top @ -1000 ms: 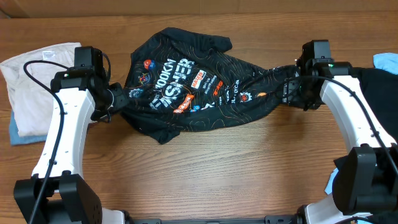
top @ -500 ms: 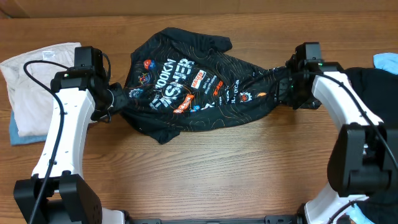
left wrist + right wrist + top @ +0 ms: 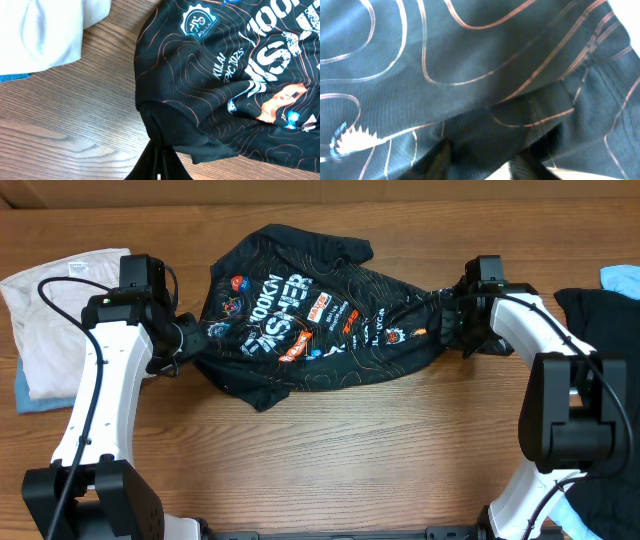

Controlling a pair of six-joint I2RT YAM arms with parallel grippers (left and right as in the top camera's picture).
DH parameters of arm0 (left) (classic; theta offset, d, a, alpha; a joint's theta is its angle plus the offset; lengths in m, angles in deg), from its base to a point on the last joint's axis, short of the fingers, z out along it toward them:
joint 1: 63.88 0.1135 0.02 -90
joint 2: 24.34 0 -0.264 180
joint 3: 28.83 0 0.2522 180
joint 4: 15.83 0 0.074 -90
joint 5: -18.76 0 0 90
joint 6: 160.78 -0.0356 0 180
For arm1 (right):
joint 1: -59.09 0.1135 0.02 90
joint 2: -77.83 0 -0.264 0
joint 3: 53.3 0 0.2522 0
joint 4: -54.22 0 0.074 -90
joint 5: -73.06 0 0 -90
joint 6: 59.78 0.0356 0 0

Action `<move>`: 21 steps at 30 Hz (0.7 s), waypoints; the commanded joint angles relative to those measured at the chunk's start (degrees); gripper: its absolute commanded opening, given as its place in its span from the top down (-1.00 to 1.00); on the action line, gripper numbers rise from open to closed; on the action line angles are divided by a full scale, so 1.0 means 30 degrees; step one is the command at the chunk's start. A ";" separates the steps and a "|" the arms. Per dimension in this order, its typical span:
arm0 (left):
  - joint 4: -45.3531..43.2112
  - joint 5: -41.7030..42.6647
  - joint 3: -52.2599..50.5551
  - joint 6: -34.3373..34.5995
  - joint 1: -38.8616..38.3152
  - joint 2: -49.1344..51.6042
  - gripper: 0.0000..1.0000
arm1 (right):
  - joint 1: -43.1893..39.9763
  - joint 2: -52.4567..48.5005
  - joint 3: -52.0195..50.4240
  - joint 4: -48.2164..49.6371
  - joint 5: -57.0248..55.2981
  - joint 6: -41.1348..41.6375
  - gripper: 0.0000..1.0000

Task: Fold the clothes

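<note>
The black sports top (image 3: 300, 310) with orange contour lines and white lettering lies stretched across the table between both arms. My left gripper (image 3: 180, 345) is shut on the top's bunched left end; in the left wrist view its fingers (image 3: 160, 150) meet on the fabric (image 3: 215, 75). My right gripper (image 3: 455, 320) is at the top's gathered right end. In the right wrist view its fingers (image 3: 485, 160) stand apart, with the fabric (image 3: 470, 65) over and between them.
A folded white garment (image 3: 60, 300) lies on a blue cloth (image 3: 25, 395) at the far left; it also shows in the left wrist view (image 3: 45, 30). A plain black garment (image 3: 600, 320) and a light blue cloth (image 3: 622, 278) lie at the right edge.
My right arm has swung and its gripper has moved left, further into the top's right end. The left arm and most of the top have not moved.
</note>
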 commanded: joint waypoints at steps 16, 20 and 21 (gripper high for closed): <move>-0.0080 -0.0197 0.0073 -0.0379 -0.0131 -0.0007 0.92 | -0.0036 0.3621 0.2120 -0.7089 -0.2055 0.1581 0.87; -0.0066 -0.0197 0.0073 -0.0386 -0.0131 -0.0007 0.92 | -0.0036 0.4335 0.2557 -0.8036 -0.2047 0.1588 0.87; -0.0058 -0.0197 0.0073 -0.0386 -0.0131 -0.0007 0.92 | -0.0036 0.4350 0.2557 -0.8204 -0.2047 0.1588 0.86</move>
